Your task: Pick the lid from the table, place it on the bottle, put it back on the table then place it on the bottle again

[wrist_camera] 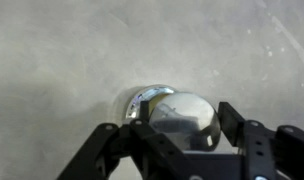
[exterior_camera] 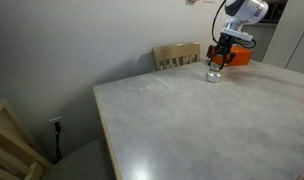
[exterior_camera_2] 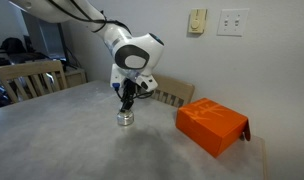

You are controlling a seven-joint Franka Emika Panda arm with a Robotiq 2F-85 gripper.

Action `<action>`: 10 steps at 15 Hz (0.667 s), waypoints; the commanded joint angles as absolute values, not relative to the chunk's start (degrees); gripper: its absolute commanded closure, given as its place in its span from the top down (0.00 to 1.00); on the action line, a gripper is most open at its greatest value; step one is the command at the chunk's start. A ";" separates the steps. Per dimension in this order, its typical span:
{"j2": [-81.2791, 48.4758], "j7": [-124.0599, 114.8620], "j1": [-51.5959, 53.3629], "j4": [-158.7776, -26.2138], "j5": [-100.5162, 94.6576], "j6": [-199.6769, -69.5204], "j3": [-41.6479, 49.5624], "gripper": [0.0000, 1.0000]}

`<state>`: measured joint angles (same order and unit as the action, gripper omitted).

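The small shiny silvery bottle (exterior_camera: 214, 75) stands on the pale grey table (exterior_camera: 212, 130) at its far side, and shows in both exterior views (exterior_camera_2: 125, 119). My gripper (exterior_camera_2: 126, 100) hangs at a tilt just above it. In the wrist view the round silvery lid (wrist_camera: 187, 115) sits between my two fingers, and the gripper (wrist_camera: 184, 122) is shut on it. The bottle's shiny rim (wrist_camera: 142, 100) shows just beyond and below the lid. I cannot tell whether the lid touches the bottle.
An orange box (exterior_camera_2: 210, 125) lies on the table close beside the bottle, also visible behind the gripper (exterior_camera: 238, 57). Light wooden chairs stand at the table's far edge (exterior_camera: 177, 55), at another side (exterior_camera_2: 32, 78) and near the corner (exterior_camera: 12, 145).
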<state>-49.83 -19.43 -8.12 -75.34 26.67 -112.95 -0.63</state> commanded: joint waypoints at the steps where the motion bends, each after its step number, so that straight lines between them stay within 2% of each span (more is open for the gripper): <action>1: -47.77 -19.70 -8.56 -77.89 26.70 -111.57 -0.31 0.44; 10: -48.09 -20.25 -8.38 -77.52 26.33 -110.95 0.33 0.44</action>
